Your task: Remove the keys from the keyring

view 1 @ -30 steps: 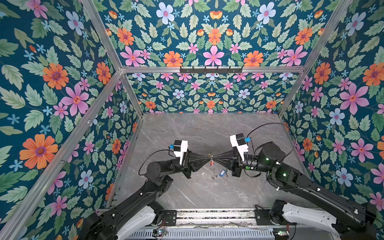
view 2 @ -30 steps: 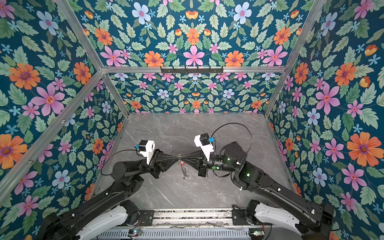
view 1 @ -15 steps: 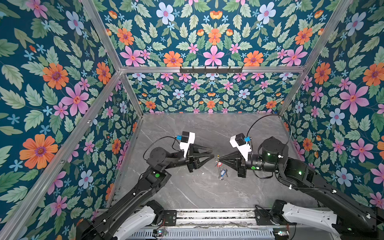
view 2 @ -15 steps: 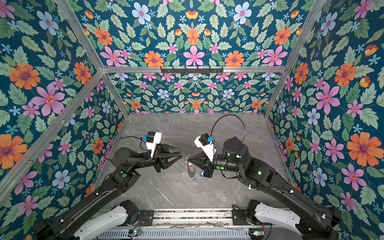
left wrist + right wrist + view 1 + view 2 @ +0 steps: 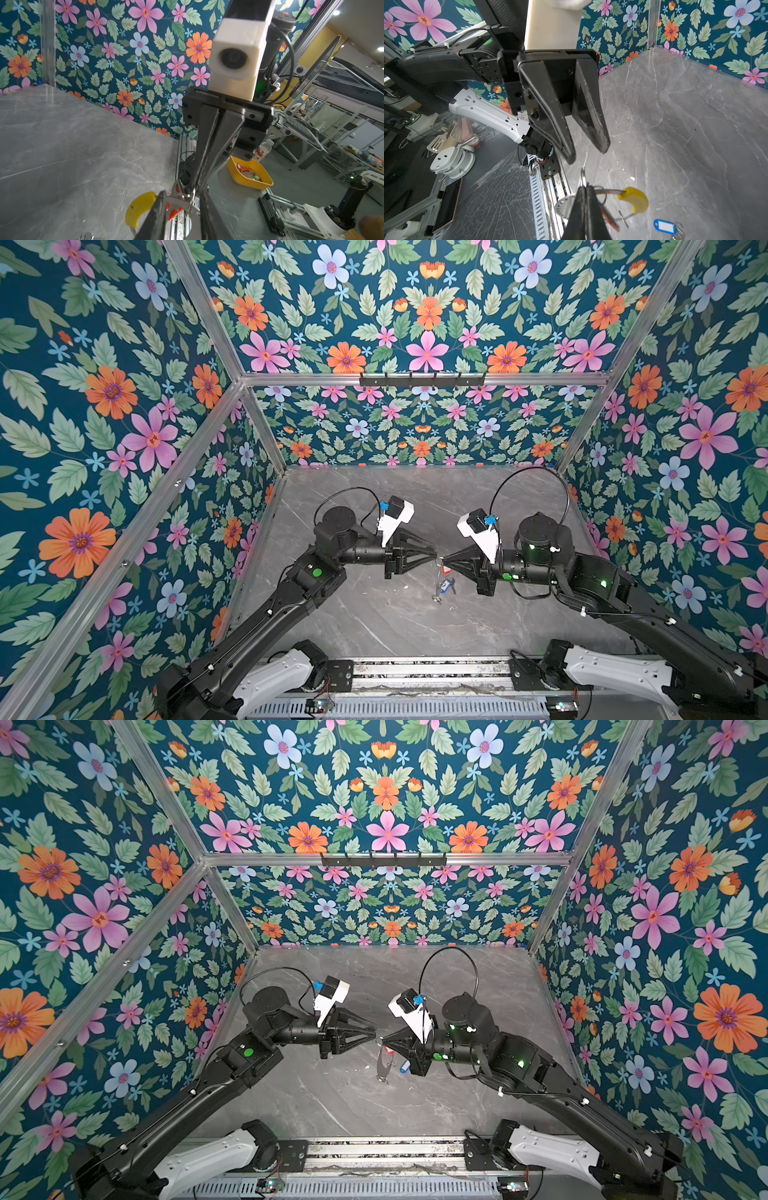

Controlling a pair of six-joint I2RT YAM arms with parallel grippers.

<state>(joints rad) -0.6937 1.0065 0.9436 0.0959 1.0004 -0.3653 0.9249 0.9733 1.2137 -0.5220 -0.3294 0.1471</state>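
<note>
Above the grey surface (image 5: 374, 614), the right tool (image 5: 445, 559) reaches in from 3 o'clock. It is clamped on the keyring (image 5: 634, 199) and holds it aloft, so the red key (image 5: 610, 221) hangs reachable. The left tool (image 5: 434, 554) faces it from 9 o'clock, jaws parted and empty, probably lining up a pull. The blue key (image 5: 664, 226) lies on the surface at 5 o'clock.

Table (image 5: 374, 626) centre, both top views: L gripper (image 5: 435, 553) on left, R gripper (image 5: 444, 559) on right, tips nearly meeting, above surface. Keyring (image 5: 634, 199) below R tips, hanging twd table (contact w/ surface unclear). Tagged key (image 5: 664, 227) flat on table, just beside ring, R-arm side. Bin (image 5: 245, 182) off table, past front rail (image 5: 415, 670), small items (image 5: 249, 174) inside.
</note>
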